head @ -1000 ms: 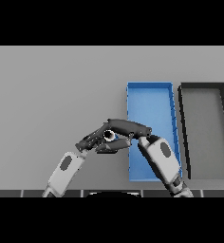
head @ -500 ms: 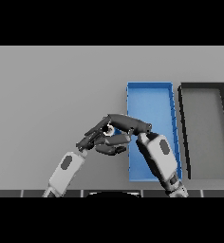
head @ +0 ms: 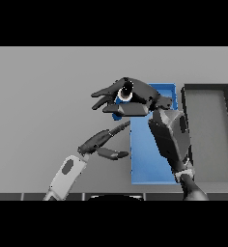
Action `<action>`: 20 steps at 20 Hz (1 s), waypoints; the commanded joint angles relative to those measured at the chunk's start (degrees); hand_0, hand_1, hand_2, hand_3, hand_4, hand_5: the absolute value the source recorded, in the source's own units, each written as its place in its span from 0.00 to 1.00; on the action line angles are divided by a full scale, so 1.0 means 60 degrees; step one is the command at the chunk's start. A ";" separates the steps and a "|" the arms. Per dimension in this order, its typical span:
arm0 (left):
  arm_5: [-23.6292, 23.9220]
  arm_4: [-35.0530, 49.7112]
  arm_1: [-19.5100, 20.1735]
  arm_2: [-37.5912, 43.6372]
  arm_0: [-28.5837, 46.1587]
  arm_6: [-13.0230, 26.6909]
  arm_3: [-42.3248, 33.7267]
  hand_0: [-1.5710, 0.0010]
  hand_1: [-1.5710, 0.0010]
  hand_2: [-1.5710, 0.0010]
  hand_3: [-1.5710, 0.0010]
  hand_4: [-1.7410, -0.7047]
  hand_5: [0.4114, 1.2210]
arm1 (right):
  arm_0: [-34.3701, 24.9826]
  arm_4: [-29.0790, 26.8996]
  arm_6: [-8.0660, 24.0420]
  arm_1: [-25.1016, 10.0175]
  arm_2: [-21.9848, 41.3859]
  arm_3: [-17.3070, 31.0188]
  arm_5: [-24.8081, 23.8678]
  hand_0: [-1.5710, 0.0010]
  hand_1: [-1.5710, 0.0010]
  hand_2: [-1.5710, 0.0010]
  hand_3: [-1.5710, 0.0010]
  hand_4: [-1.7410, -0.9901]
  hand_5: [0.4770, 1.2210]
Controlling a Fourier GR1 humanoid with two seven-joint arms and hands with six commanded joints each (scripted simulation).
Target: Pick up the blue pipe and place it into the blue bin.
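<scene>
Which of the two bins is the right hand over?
The blue bin, left of the dark bin. The right hand, curled round the blue pipe, is over its far end.

Flat, even light; perhaps shadowless.

Plain mid-grey tabletop [head: 43, 96], no pattern. Bright blue bin [head: 147, 154], uniform inside and along the rim. Beside it, a second bin [head: 207, 130] with dark, near-black walls and a grey floor. Small patch of blue pipe [head: 117, 116] showing under the right hand [head: 135, 99], which is dark grey to black; the pipe's upper end shows as a white ring around a black spot. Left hand [head: 104, 142] equally dark. Forearms white with grey panels.
</scene>
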 commanded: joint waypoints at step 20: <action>0.0095 -0.0157 0.0317 0.0092 0.0147 -0.0432 -0.0292 1.00 1.00 1.00 1.00 0.79 0.06 | 0.1612 0.4515 0.0225 -0.1491 -0.1747 0.3015 -0.0605 0.00 0.00 0.00 0.00 0.32 1.00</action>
